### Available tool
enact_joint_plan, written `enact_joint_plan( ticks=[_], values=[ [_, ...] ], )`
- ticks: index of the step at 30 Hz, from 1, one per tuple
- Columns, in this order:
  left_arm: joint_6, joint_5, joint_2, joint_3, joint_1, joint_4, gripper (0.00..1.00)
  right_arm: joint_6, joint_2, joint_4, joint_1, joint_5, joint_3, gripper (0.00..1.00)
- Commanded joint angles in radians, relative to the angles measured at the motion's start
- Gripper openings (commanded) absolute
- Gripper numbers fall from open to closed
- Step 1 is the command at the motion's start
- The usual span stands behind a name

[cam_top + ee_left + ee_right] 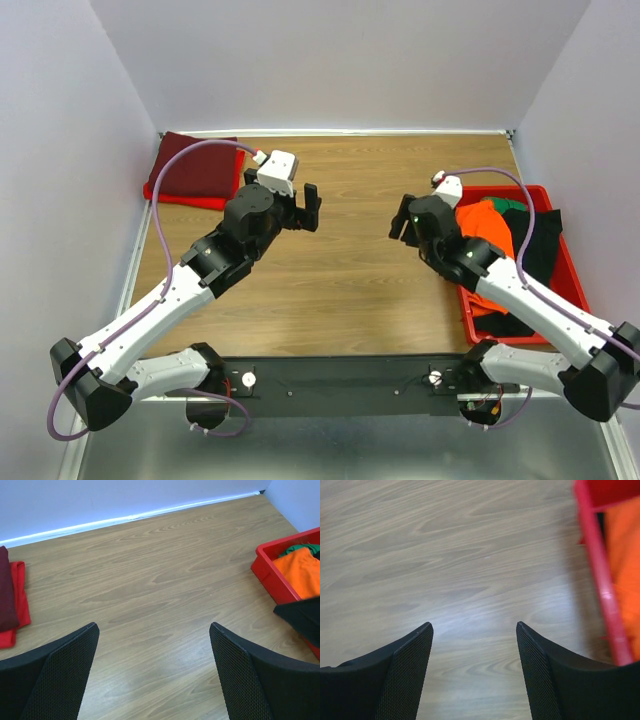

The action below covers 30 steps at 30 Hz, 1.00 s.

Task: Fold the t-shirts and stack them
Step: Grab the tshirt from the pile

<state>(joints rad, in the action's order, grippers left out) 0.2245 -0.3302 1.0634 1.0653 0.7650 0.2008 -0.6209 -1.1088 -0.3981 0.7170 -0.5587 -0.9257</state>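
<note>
The left fingers (312, 208) and right fingers (402, 220) both stand open, holding nothing, facing each other above the wooden table (350, 285). Upper left, a maroon shirt (195, 165) lies on a red shirt (205, 201). At right, a red tray (466, 300) holds an orange shirt (488, 228), a green shirt (513, 205) and seemingly a black shirt (541, 245), partly hidden by the right arm (520, 290).

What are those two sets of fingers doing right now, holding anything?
Left gripper: open, holding nothing.
Right gripper: open, holding nothing.

Maroon t-shirt (195, 165) folded atop red t-shirt (203, 202); orange t-shirt (490, 228) crumpled at right.
</note>
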Motion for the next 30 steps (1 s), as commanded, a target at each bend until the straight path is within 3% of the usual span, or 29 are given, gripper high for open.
enact_joint_plan(
  ticks=[1,2,4,5,10,18,24,28,30],
  values=[
    [0.006,0.036,-0.011,0.016,-0.004,0.005,0.98,0.001,-0.051,-0.084,-0.213,0.073,-0.038,0.74],
    [0.004,0.039,-0.016,0.018,-0.004,0.006,0.98,0.012,-0.054,-0.085,-0.340,0.107,-0.039,0.74],
    [0.009,0.045,-0.017,0.019,-0.004,0.011,0.98,0.038,-0.057,-0.085,-0.448,0.131,-0.038,0.74],
    [0.009,0.048,-0.022,0.021,-0.004,0.011,0.98,0.046,-0.060,-0.087,-0.558,0.129,-0.038,0.74],
    [0.009,0.056,-0.028,0.024,-0.007,0.018,0.98,0.020,-0.114,-0.087,-0.846,0.290,-0.022,0.73],
    [0.006,0.086,-0.034,0.027,-0.023,0.026,0.98,-0.062,-0.181,-0.084,-0.861,0.221,0.004,0.73],
    [0.010,0.109,-0.040,0.019,-0.053,0.020,0.98,-0.074,-0.302,0.000,-0.861,0.364,0.043,0.70],
    [0.010,0.112,-0.039,0.018,-0.056,0.020,0.98,-0.079,-0.341,0.034,-0.863,0.365,0.071,0.68],
    [0.010,0.114,-0.039,0.018,-0.061,0.022,0.98,-0.077,-0.344,0.044,-0.861,0.376,0.085,0.60]
  ],
)
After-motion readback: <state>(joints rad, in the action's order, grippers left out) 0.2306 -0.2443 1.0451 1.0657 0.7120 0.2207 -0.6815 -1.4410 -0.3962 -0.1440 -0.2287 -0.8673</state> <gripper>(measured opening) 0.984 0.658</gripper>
